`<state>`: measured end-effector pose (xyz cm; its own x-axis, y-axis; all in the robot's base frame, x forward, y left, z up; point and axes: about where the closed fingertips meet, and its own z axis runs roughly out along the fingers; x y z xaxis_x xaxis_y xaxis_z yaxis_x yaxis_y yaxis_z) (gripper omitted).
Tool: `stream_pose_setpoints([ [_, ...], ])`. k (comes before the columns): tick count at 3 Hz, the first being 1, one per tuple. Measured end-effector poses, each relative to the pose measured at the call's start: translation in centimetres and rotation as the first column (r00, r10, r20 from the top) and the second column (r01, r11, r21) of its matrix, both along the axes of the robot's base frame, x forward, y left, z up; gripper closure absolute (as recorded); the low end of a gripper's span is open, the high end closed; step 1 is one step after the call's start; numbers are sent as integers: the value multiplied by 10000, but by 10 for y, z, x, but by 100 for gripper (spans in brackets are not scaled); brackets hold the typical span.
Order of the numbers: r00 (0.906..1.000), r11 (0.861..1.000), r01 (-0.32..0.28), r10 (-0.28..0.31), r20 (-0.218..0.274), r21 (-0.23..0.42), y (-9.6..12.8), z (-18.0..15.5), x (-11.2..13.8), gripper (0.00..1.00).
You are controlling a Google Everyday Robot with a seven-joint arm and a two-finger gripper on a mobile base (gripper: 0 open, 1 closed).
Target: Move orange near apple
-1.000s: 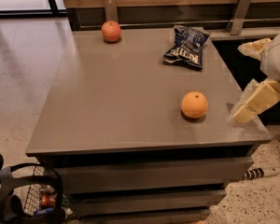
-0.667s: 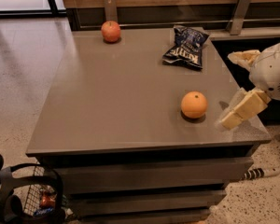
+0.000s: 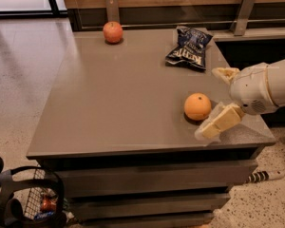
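On the grey table [image 3: 109, 103] you see the apple [image 3: 113, 32] at 11 o'clock and the orange [image 3: 197, 107] at 4 o'clock, and neither has shifted. What changed is the gripper [image 3: 222, 99]. It came in from 3 o'clock of the orange and is now just beside it, with its two fingers spread apart and holding nothing. I judge the grasp is close but not made. Count: one apple, one dark-blue chip bag [image 3: 187, 49], one orange, one gripper.

Smooth plastic gripper [image 3: 208, 103] fingers [image 3: 221, 122] beside matt orange [image 3: 196, 106].
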<state>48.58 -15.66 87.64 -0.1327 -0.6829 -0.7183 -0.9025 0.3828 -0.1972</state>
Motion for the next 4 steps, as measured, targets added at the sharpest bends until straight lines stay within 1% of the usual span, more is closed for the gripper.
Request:
stream_pose_setpoints([
  [1, 9997, 9996, 81, -88, 245, 270, 9, -19, 14, 0],
  [2, 9985, 9983, 174, -202, 507, 551, 9, -30, 26, 0],
  [3, 9972, 9955, 372, -427, 614, 867, 5, -40, 31, 14],
  [4, 9972, 9957, 342, -397, 630, 862, 7, -39, 31, 38],
])
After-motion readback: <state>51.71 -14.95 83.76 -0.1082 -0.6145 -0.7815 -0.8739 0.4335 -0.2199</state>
